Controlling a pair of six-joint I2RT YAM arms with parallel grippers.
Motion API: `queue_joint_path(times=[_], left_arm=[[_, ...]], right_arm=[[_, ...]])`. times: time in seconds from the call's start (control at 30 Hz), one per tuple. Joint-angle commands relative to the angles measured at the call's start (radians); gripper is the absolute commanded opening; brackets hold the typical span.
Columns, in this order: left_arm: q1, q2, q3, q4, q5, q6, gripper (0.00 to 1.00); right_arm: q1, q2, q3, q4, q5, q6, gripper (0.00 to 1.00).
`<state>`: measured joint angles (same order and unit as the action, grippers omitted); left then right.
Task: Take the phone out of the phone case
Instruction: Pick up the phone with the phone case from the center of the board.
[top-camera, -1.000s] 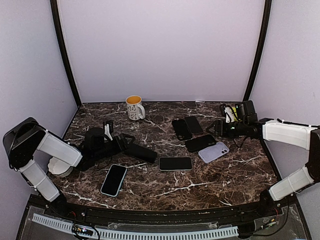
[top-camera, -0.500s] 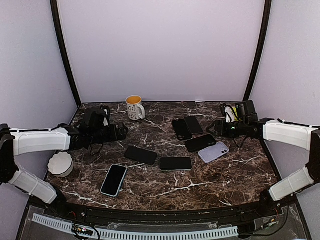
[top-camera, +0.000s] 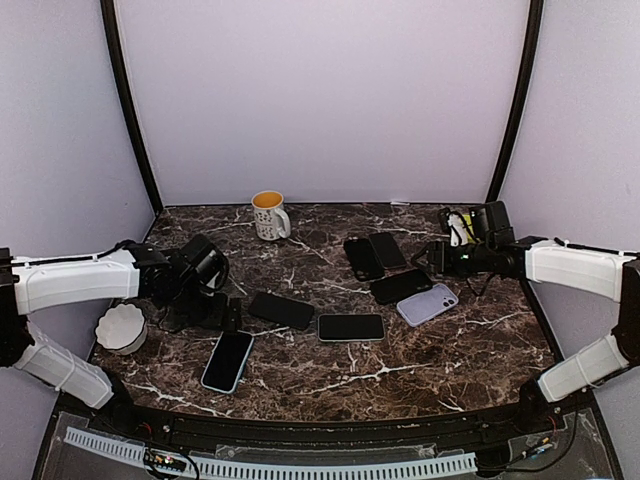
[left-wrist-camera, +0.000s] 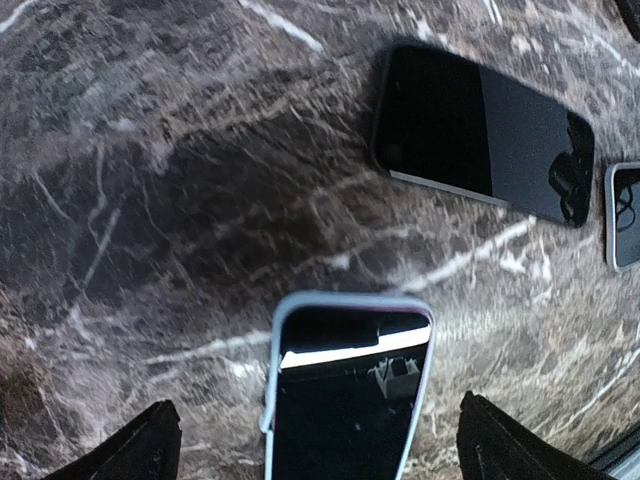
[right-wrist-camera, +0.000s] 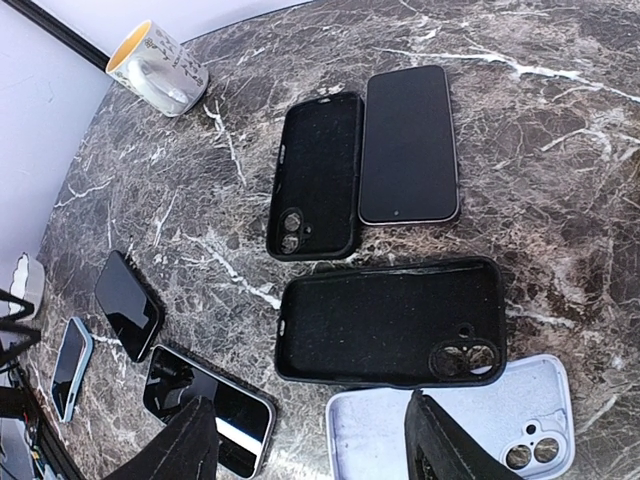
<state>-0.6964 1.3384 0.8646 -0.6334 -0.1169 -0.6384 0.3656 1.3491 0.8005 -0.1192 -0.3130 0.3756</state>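
The phone in its light blue phone case (top-camera: 228, 360) lies screen up near the table's front left. In the left wrist view the cased phone (left-wrist-camera: 345, 390) sits below and between my two fingertips. My left gripper (top-camera: 225, 318) hovers over its far end, jaws wide open, holding nothing; in its own camera the left gripper (left-wrist-camera: 325, 450) shows only both dark tips. My right gripper (top-camera: 435, 258) stands open at the back right over the empty cases, nothing in it. In its own view the right gripper (right-wrist-camera: 315, 445) is above a black case (right-wrist-camera: 390, 322).
A bare black phone (top-camera: 281, 309) and a second one (top-camera: 351, 327) lie mid-table. Two empty black cases (top-camera: 362, 257), another phone (top-camera: 388, 250) and a lavender case (top-camera: 427, 303) lie at the right. A mug (top-camera: 268, 215) stands at the back, a white bowl (top-camera: 122, 328) at the left.
My left gripper let go of the bare black phone, pulled back left, then came forward over the blue-cased phone with its jaws opened wide. The right arm has stayed still.
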Motion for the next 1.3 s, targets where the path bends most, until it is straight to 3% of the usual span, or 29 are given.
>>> queue_joint_path(times=[0.0, 0.07, 0.17, 0.2, 0.6, 1.13, 1.27], left_arm=[[-0.075, -0.009, -0.013, -0.147, 0.034, -0.055, 0.99], [-0.101, -0.017, -0.035, -0.141, 0.046, -0.06, 0.99], [-0.117, -0.023, -0.101, -0.099, 0.099, -0.04, 0.99], [-0.12, -0.02, -0.111, -0.091, 0.11, -0.034, 0.99], [-0.181, -0.003, -0.164, -0.03, 0.169, -0.039, 0.99], [-0.289, 0.174, -0.074, -0.08, 0.004, -0.072, 0.99], [-0.32, 0.234, -0.051, -0.1, -0.051, -0.092, 0.93]], right_arm=[[0.016, -0.019, -0.008, 0.017, 0.009, -0.004, 0.65], [0.016, -0.025, -0.013, 0.018, 0.009, -0.004, 0.68], [0.017, -0.035, -0.022, 0.023, 0.003, -0.004, 0.97], [0.018, -0.039, -0.024, 0.024, 0.001, -0.004, 0.98], [0.018, -0.059, -0.038, 0.021, 0.012, 0.006, 0.99], [0.019, -0.072, -0.039, -0.004, 0.016, 0.001, 0.99], [0.019, -0.081, -0.043, -0.018, 0.018, -0.006, 0.99]])
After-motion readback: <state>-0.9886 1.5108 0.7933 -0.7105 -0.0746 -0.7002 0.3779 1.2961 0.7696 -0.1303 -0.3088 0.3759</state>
